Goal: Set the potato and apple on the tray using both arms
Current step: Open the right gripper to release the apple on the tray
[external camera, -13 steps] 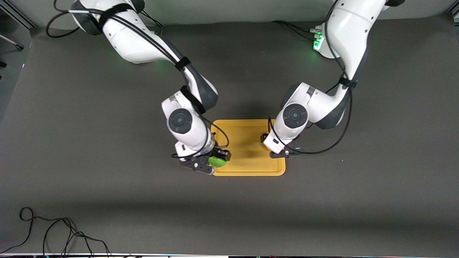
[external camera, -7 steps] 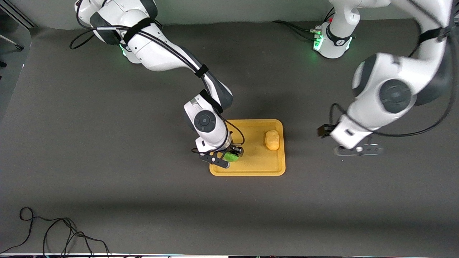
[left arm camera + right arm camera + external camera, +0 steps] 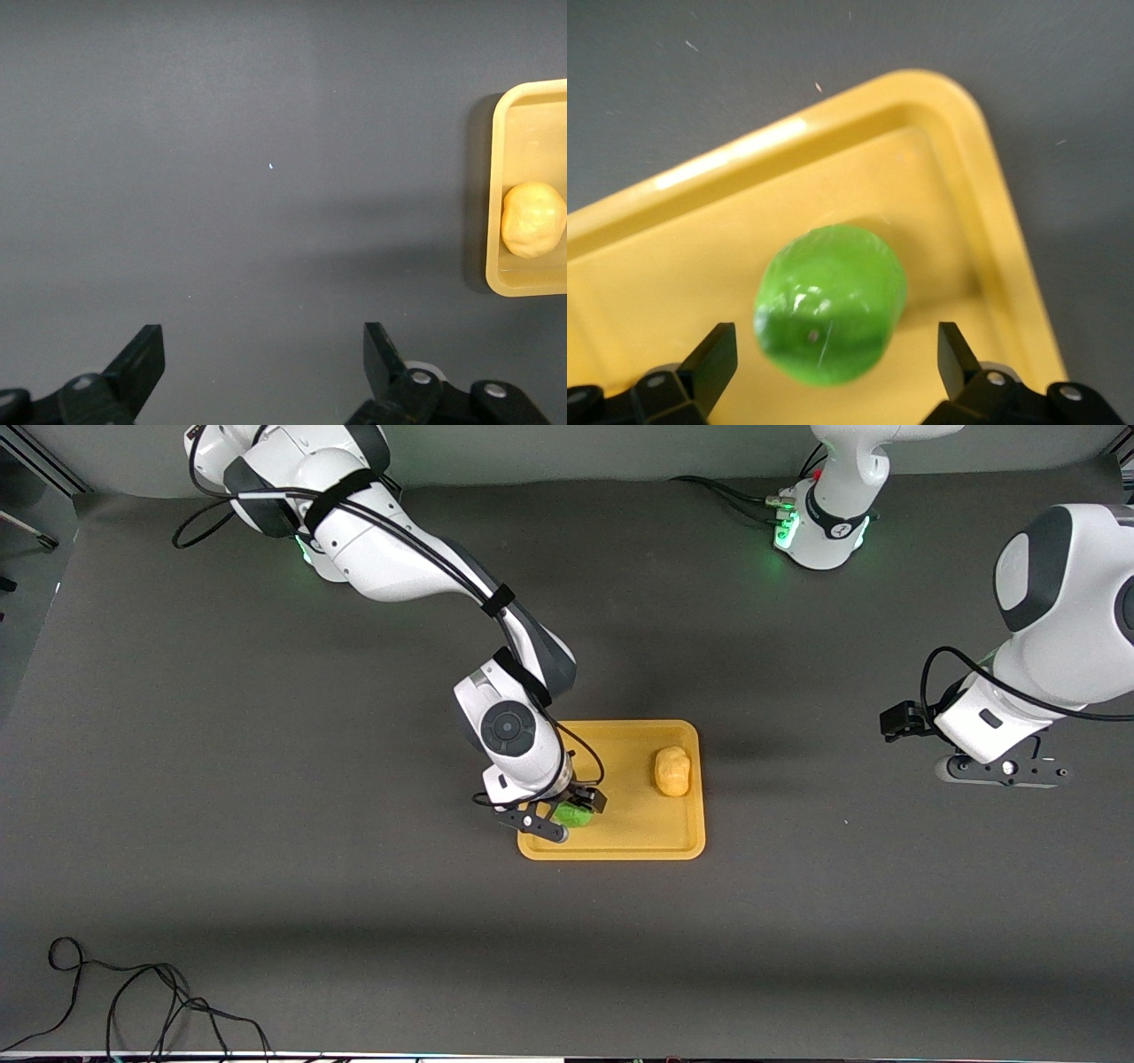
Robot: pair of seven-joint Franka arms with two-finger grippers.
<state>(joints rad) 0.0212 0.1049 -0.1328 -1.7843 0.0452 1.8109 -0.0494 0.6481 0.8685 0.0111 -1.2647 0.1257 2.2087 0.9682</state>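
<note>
Tray (image 3: 620, 841): one, holding a potato and an apple.
Potato (image 3: 672, 771): one, toward the left arm's end.
Apple (image 3: 574, 814): one, lying between the right gripper's (image 3: 567, 815) spread fingers.
Left gripper (image 3: 1005, 772): spread, empty, over bare table.

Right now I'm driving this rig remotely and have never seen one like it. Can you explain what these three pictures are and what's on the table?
You are looking at two white robot arms at a dark table, each ending in a black two-finger claw.

The big picture is from a high camera facing the robots. The other two come from cameras on each arm's wrist, looking down past its fingers.

On the table lies a yellow tray. The potato rests in it, toward the left arm's end. The green apple sits in the tray toward the right arm's end.

The right claw is over the apple, fingers open on either side, not gripping. The left claw is open and empty, over bare table off the tray's end.
</note>
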